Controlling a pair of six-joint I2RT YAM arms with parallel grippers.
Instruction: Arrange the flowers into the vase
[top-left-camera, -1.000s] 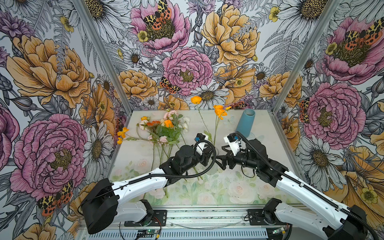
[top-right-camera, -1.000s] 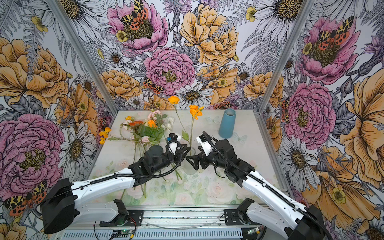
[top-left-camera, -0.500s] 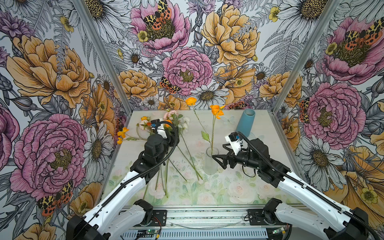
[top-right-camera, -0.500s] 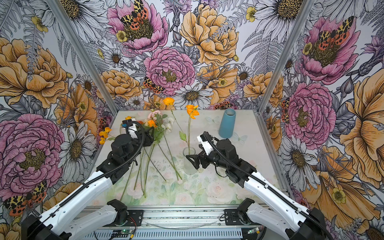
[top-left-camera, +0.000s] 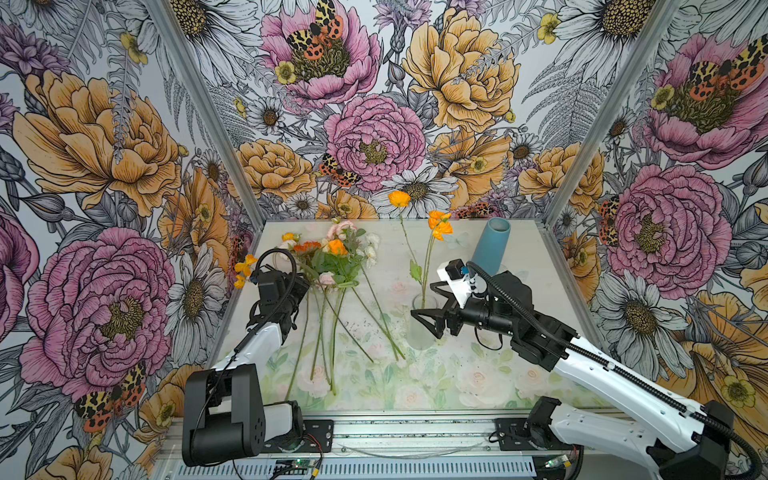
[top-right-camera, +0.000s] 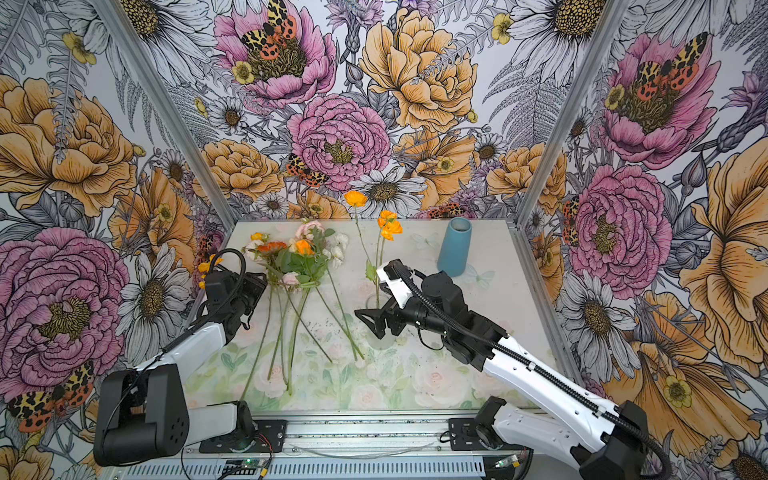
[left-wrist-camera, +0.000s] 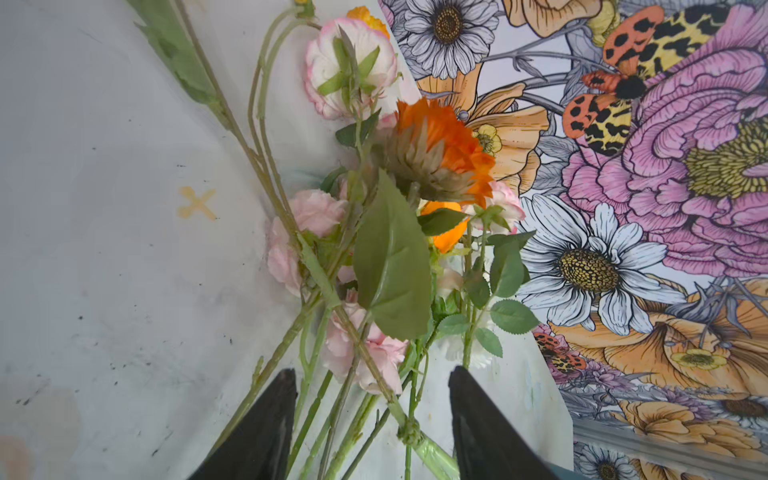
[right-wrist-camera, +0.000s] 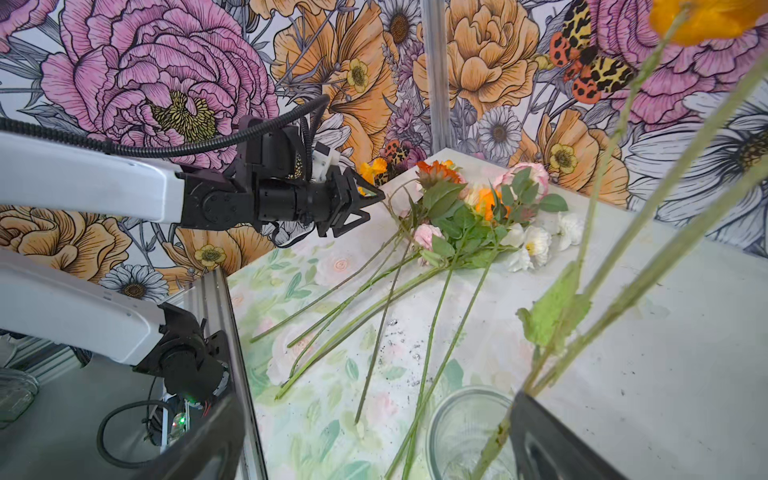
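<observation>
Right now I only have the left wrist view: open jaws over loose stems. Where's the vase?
Observer: In both top views a clear glass vase stands right of the flowers, near their stem ends.
Operator: Empty?
Observer: No, two orange poppies stand in it.
Operator: Right arm clear of it?
Observer: No; the right gripper is open, jaws above its rim.

- The left gripper (left-wrist-camera: 371, 370) shows two black fingers (left-wrist-camera: 266, 432) spread apart, with green stems running between them.
- The flowers (left-wrist-camera: 357, 216) lie crossed on a pale table (left-wrist-camera: 104, 270): an orange bloom (left-wrist-camera: 440, 153), pink blooms (left-wrist-camera: 365, 353) and a broad leaf (left-wrist-camera: 395, 291).
- A yellow cross (left-wrist-camera: 197, 203) marks the table.
- A floral wall (left-wrist-camera: 665, 187) stands behind the blooms.
</observation>
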